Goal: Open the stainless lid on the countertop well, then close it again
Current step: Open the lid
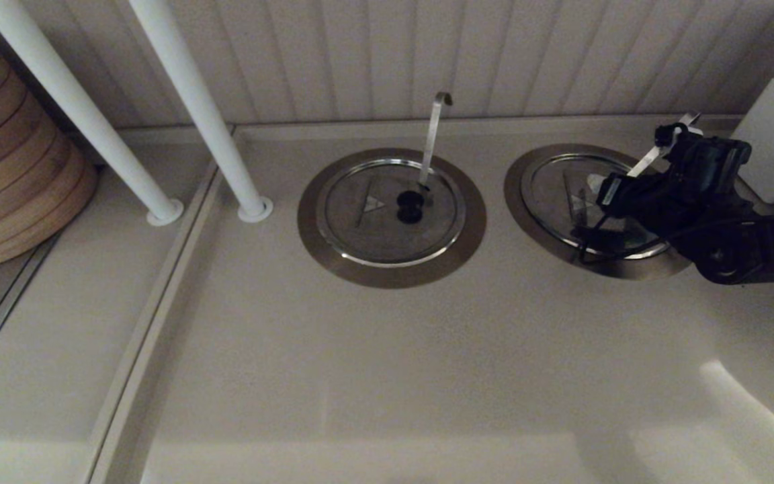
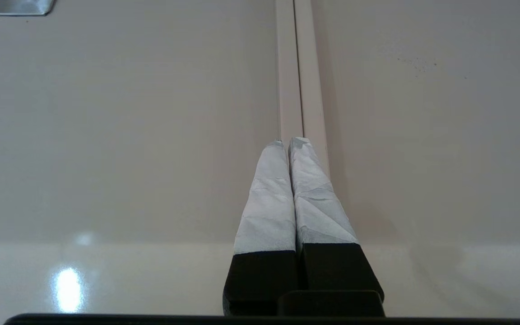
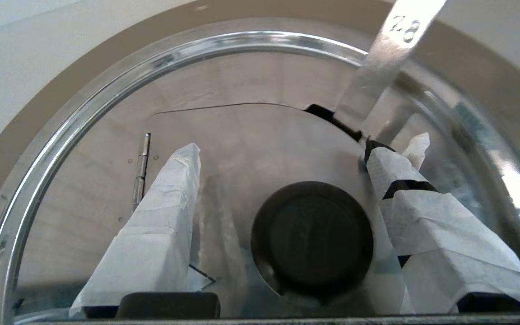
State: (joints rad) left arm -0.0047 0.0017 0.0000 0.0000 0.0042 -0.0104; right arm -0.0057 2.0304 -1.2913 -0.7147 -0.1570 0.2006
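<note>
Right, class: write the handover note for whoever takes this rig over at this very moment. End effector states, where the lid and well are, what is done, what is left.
Right end effector: open, fingers astride the black knob of the stainless lid, not closed on it.
Left end effector: shut, parked above bare countertop.
Stainless lid: lying flat in the countertop well, straight utensil handle sticking out through its slot.
Done: approach to the knob.
Left: grip the knob, lift the lid open, close it again.
The hook-handled lid alongside is not the target.
</note>
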